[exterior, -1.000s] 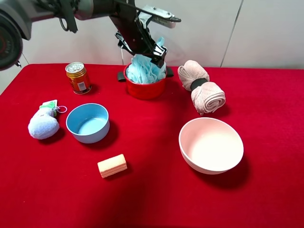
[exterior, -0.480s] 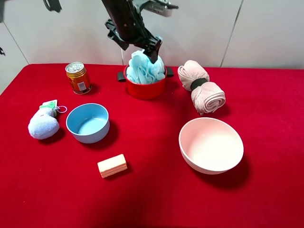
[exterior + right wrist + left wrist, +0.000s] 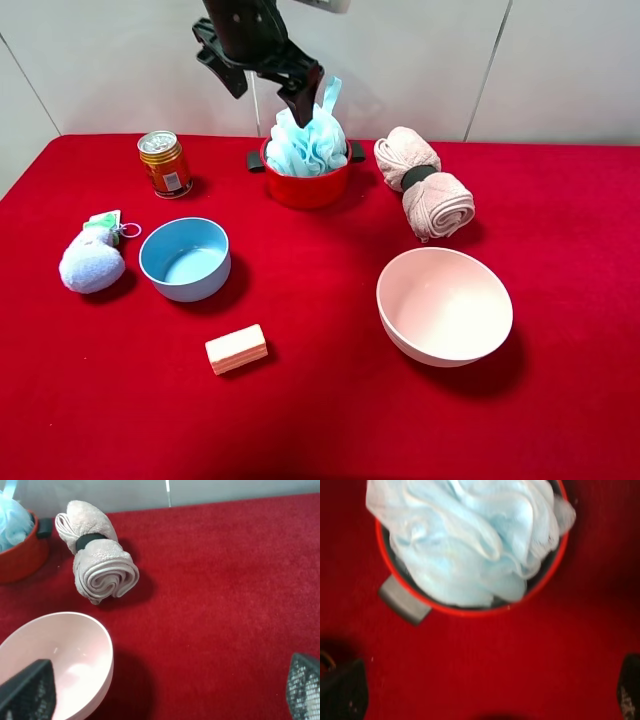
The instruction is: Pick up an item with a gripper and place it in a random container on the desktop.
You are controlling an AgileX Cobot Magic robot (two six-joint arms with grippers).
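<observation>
The light blue mesh loofah (image 3: 305,145) sits in the small red pot (image 3: 305,190) at the back of the red table, bulging above the rim, with its ribbon loop standing up. My left gripper (image 3: 270,95) hangs just above and slightly left of it, open and empty. In the left wrist view the loofah (image 3: 470,540) fills the pot (image 3: 470,611), and the gripper (image 3: 485,695) shows its two fingertips far apart. My right gripper (image 3: 165,690) is open and empty over the table near the pink bowl. The pot (image 3: 22,555) and loofah (image 3: 12,522) show at that view's edge.
An orange can (image 3: 165,165) stands left of the pot. A light blue bowl (image 3: 185,258), a lavender plush toy (image 3: 92,262) and a small pink block (image 3: 236,348) lie front left. A rolled pink towel (image 3: 425,185) and a large pink bowl (image 3: 445,305) are on the right.
My left gripper has let go of the loofah, opened, and risen up and to the left. The loofah has stayed in the red pot.
</observation>
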